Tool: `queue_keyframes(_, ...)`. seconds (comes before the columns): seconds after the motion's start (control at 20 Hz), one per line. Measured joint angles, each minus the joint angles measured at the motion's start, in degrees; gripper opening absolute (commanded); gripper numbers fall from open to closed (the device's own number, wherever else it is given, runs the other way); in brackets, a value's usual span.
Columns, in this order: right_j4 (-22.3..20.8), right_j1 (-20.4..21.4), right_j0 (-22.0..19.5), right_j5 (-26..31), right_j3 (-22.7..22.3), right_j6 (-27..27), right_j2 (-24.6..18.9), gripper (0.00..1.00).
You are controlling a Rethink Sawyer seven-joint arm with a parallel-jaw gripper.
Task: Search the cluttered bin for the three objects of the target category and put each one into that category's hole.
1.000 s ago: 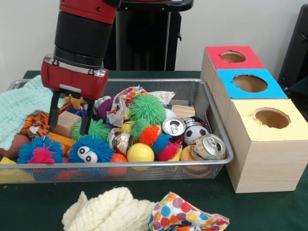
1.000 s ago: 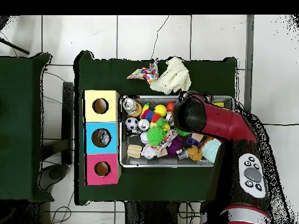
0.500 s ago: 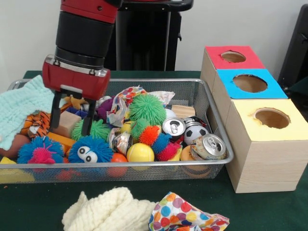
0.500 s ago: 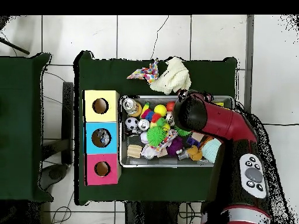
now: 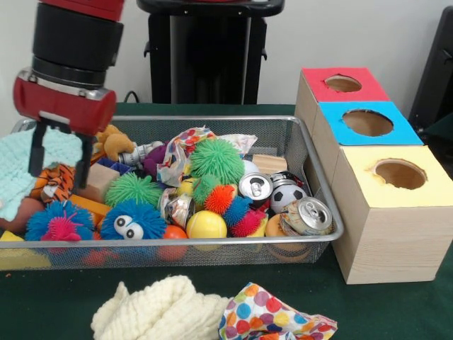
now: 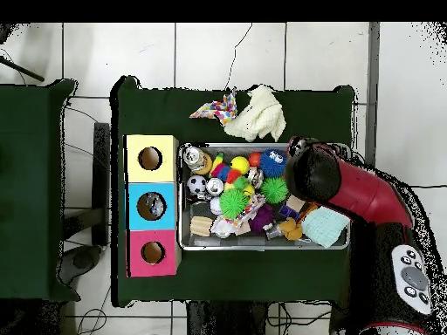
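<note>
The cluttered bin (image 5: 233,119) is a silver wire-mesh basket full of toys, cans and cloth; it also shows in the overhead view (image 6: 262,247). My gripper (image 5: 60,157) hangs open and empty over the bin's left end, above a tiger plush (image 5: 53,183) and a teal cloth (image 5: 18,159). In the overhead view the arm (image 6: 316,173) covers it. In the bin lie silver cans (image 5: 306,216), a yellow ball (image 5: 206,224), a soccer ball (image 5: 287,195), a green spiky ball (image 5: 216,159) and a blue spiky ball with eyes (image 5: 132,219). Red (image 5: 342,83), blue (image 5: 367,122) and yellow (image 5: 400,173) boxes each have a round hole.
A cream knit cloth (image 5: 159,309) and a polka-dot cloth (image 5: 272,322) lie on the green table in front of the bin. The three boxes stand in a row against the bin's right side. The robot's black pedestal (image 5: 205,57) stands behind the bin.
My gripper has moved left and slightly up, from between the toys near the blue spiky ball to above the tiger plush. It stays open and empty.
</note>
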State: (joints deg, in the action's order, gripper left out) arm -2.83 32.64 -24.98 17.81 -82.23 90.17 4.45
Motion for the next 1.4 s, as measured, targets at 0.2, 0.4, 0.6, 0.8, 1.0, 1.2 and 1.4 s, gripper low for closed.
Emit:
queue_keyframes(0.2,0.24,0.59,-1.82,0.00,-1.83,0.00,0.01,1.00)
queue_keyframes(0.4,0.22,0.59,-1.80,0.00,-2.01,0.00,0.00,1.00)
queue_keyframes(0.6,0.16,0.54,-1.21,0.00,-2.01,0.00,0.02,1.00)
queue_keyframes(0.8,0.10,0.37,-0.50,-0.19,-2.08,0.00,-0.02,1.00)
queue_keyframes(1.0,0.09,0.01,-0.60,-1.31,-2.32,0.00,-0.02,1.00)
queue_keyframes(1.2,0.12,-0.82,-1.20,-3.81,-2.87,0.00,-0.12,1.00)
queue_keyframes(1.4,0.12,-1.60,-2.18,-5.97,-4.19,0.00,-0.45,1.00)
